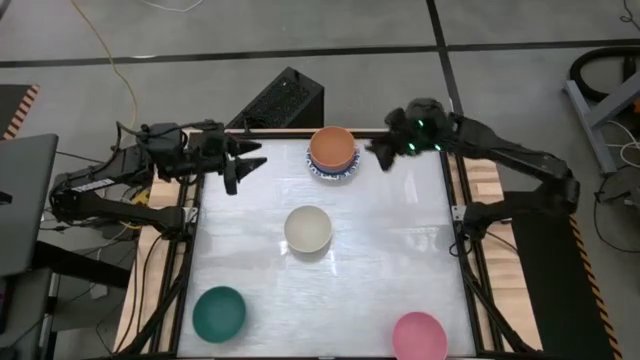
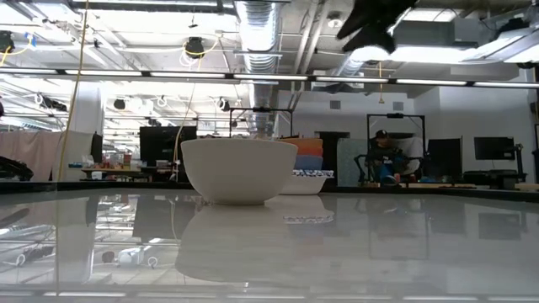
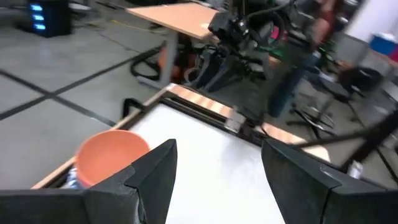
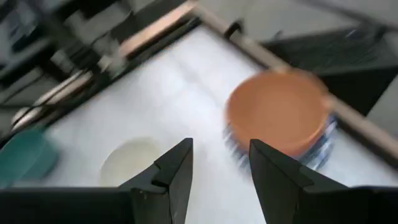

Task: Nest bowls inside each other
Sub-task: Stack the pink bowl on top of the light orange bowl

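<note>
- Nearest the low camera, the cream bowl (image 2: 239, 170) is seen upright, mouth up, at the table's (image 1: 400, 260) centre; nothing is in it.
- Behind it, at the far edge, the orange bowl (image 1: 332, 146) is nested on a stack (image 2: 307, 160) that includes a blue-rimmed white bowl (image 1: 331, 175).
- At the near edge, the teal bowl (image 1: 219, 312) and pink bowl (image 1: 419, 335) are set well apart.
- No writing is readable.
- Left gripper (image 1: 240, 168) and right gripper (image 1: 380, 155) are held parted and empty, flanking the stack.

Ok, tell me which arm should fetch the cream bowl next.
Probably either, slightly the right. The cream bowl sits mid-table, roughly between both open grippers; the right gripper hangs beside the stack, where the bowl must go. The left gripper is similarly near.
</note>
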